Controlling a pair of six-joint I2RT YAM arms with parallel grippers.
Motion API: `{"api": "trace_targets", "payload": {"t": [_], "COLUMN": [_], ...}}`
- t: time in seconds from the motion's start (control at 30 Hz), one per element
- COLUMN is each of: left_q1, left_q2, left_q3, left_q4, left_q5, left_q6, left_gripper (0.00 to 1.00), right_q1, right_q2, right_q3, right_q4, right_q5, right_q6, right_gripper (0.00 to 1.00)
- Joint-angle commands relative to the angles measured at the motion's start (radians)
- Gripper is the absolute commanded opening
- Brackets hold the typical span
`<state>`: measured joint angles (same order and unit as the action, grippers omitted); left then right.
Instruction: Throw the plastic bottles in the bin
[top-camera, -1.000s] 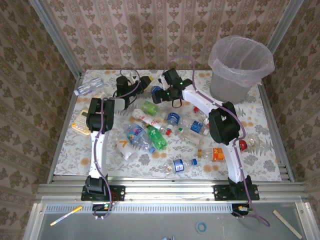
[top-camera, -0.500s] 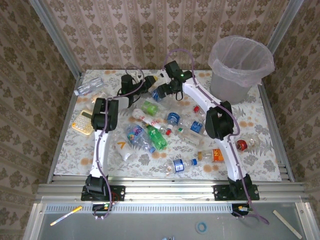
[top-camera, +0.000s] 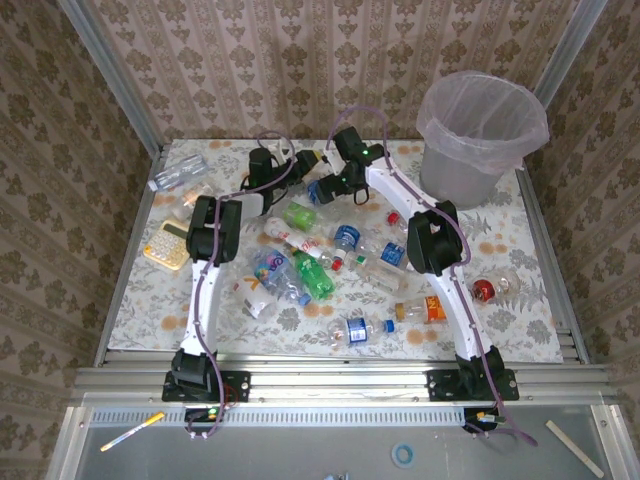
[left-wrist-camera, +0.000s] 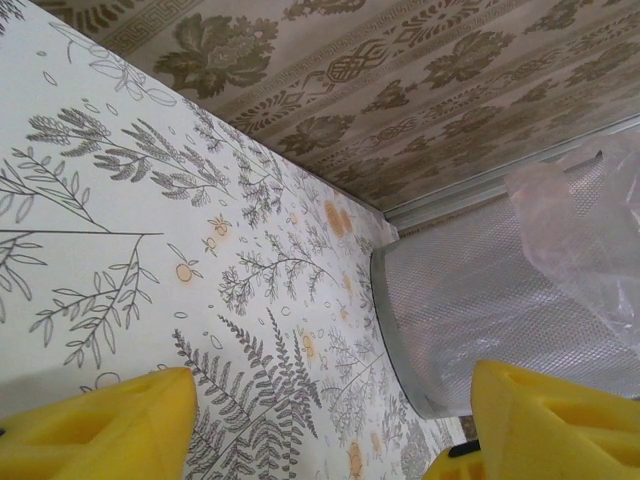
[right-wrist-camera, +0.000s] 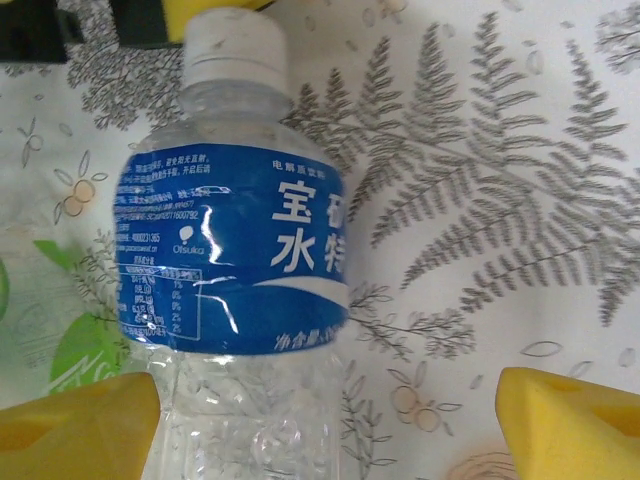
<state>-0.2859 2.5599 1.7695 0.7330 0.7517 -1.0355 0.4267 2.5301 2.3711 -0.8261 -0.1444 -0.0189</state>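
A white cloth printed with grey ferns and small orange fruit covers the table. Beige damask wallpaper closes it in on three sides, and metal rails run along the lower edge.

The bin stands in the upper right corner of the top view, its bag folded over the rim. The bottles lie mostly in a loose heap at the centre of the cloth. One clear one sits apart at upper left, and a red-capped one lies toward the right edge. A calculator lies at the left edge.

Both arms stretch from their bases at the bottom toward the upper centre, elbows bent outward. The left gripper points right, and the right gripper angles down and left just below it, so the two nearly meet.

In the left wrist view the left gripper has its yellow pads spread wide at the bottom corners. Only bare cloth lies between them. The bin's mesh wall stands ahead at the right.

In the right wrist view the right gripper is also spread. A blue-labelled bottle with a white cap lies on its side on the cloth. Its clear body runs down beside the left pad, well apart from the right one, and it is not pinched.
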Motion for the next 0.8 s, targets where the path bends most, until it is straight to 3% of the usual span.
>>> {"api": "trace_targets", "payload": {"t": [0.0, 0.3, 0.77], "left_q1": [-0.028, -0.026, 0.025], "left_q2": [0.012, -0.009, -0.162], "left_q3": [0.036, 0.04, 0.016], "left_q4": [0.02, 0.016, 0.07], "left_q5": [0.016, 0.011, 0.0], "left_q6": [-0.012, -0.009, -0.052], "left_gripper": [0.72, 0.72, 0.79], "right_q1": [0.01, 0.014, 0.012], "right_q2": [0.045, 0.074, 0.038], "right_q3": [-0.022, -0.029, -0.087], "right_q4": [-0.009, 0.005, 0.052], "right_q5": [-0.03, -0.006, 0.058], "right_q6": [0.02, 0.072, 0.094], "right_gripper": [0.89, 0.86, 0.61]}}
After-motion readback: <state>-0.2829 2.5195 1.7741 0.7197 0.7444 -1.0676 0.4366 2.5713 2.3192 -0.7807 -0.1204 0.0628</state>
